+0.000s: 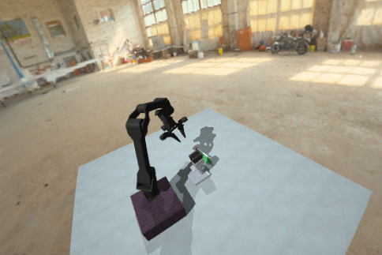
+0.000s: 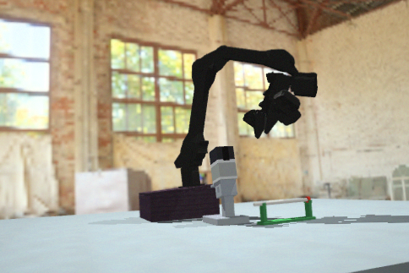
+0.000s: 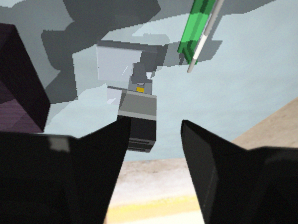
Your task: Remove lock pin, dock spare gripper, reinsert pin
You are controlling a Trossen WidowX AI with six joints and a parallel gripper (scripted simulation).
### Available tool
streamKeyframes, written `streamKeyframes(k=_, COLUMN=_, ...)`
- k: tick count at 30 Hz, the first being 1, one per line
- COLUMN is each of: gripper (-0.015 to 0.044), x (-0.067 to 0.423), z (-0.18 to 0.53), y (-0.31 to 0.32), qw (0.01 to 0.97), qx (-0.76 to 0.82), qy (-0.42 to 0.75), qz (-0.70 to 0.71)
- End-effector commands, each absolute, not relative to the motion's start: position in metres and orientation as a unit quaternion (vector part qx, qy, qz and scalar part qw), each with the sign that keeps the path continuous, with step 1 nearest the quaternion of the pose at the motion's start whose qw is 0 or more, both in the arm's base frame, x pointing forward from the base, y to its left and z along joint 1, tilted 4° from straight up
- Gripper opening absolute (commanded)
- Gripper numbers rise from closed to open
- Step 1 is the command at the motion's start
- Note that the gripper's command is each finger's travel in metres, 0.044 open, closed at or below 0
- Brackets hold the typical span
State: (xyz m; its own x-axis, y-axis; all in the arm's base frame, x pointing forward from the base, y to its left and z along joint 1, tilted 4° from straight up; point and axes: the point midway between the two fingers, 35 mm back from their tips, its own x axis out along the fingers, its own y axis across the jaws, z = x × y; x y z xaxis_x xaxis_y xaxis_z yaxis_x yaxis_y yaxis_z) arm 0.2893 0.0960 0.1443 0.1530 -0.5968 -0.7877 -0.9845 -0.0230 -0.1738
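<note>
The grey mount (image 1: 200, 170) (image 2: 224, 182) stands upright on its base plate on the mat. The black spare gripper (image 1: 195, 156) (image 2: 222, 153) (image 3: 142, 134) sits on top of it, in the socket. The lock pin (image 2: 280, 202) (image 3: 204, 39), a pale rod with a red tip, lies across a green rack (image 1: 206, 158) (image 2: 284, 220) (image 3: 194, 26) just beside the mount. My gripper (image 1: 178, 130) (image 2: 254, 127) (image 3: 156, 124) hangs in the air well above the mount. Its fingers are partly apart with nothing between them, and it touches nothing.
The arm stands on a dark purple block (image 1: 159, 209) (image 2: 178, 203) (image 3: 16, 95) close behind the mount. Everything rests on a pale blue mat (image 1: 276, 189) on the sandy floor of a large hall.
</note>
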Motion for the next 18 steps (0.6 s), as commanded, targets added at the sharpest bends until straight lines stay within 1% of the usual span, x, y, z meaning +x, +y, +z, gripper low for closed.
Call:
streamKeyframes(k=1, gripper=0.018, x=0.335, z=0.123, y=0.08, qw=0.392, qx=-0.609, qy=0.611, qz=0.319)
streamKeyframes(k=4, gripper=0.018, x=0.38, z=0.099, y=0.059, qw=0.422, qx=-0.567, qy=0.606, qz=0.366)
streamKeyframes(k=6, gripper=0.018, x=0.399, z=0.087, y=0.047, qw=0.437, qx=-0.551, qy=0.599, qz=0.384)
streamKeyframes(k=18, gripper=0.018, x=0.401, z=0.079, y=0.047, qw=0.439, qx=-0.549, qy=0.598, qz=0.387)
